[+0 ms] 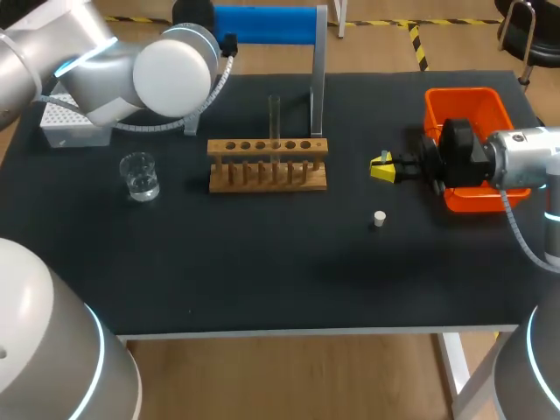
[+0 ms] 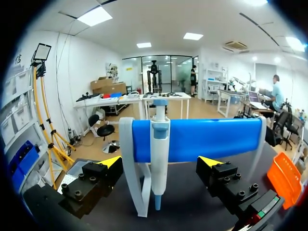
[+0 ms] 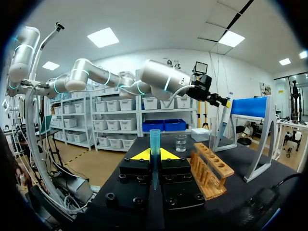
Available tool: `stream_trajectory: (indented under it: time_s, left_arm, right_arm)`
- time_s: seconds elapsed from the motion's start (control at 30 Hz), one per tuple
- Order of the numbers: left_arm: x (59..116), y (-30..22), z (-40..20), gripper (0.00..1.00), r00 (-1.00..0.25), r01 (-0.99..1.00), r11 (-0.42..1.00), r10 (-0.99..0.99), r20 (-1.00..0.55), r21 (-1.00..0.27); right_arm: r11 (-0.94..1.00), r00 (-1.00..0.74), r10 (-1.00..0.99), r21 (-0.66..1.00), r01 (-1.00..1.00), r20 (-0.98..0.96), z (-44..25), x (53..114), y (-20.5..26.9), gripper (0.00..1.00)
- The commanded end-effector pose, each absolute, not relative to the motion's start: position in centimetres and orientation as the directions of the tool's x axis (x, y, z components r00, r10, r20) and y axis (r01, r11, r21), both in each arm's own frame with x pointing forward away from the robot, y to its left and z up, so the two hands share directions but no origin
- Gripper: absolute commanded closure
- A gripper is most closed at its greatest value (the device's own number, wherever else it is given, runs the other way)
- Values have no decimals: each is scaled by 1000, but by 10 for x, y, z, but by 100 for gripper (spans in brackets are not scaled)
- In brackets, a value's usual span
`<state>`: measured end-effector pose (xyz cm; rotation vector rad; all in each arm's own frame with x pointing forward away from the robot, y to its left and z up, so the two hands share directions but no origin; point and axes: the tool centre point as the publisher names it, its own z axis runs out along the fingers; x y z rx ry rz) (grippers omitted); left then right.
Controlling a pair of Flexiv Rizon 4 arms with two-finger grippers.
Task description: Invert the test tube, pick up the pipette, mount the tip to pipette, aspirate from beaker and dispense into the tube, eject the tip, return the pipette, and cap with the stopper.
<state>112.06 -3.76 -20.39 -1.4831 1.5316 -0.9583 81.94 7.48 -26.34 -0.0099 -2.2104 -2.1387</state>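
One tip box (image 1: 66,127) sits at the desk's (image 1: 262,280) far left edge, with one beaker (image 1: 140,177) in front of it. The left gripper (image 2: 161,166) has its fingers wide apart, either side of the single pipette (image 2: 160,139) hanging on the blue stand (image 1: 262,24) at the far edge. One test tube (image 1: 274,118) stands upright in the one wooden rack (image 1: 267,166) mid-desk. One stopper (image 1: 379,219) lies in the open just right of the middle. The right gripper (image 1: 382,166) pinches a slim blue-green tube (image 3: 154,142) beside the orange bin (image 1: 459,98) by the right edge. The near half lies bare.
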Motion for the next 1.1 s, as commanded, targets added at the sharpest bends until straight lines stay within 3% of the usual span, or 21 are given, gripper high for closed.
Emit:
stream_trajectory:
  time_s: [0.03,1.1]
  left_arm:
    - [1129,-39,-205,0,-19,-394,22,-1000,-16,-919]
    - [1140,-42,-203,0,-35,-383,23,-999,-10,-924]
  right_arm:
    - [35,-998,-40,998,50,51,-263,819,74,100]
    - [35,-998,-40,998,50,51,-263,819,74,100]
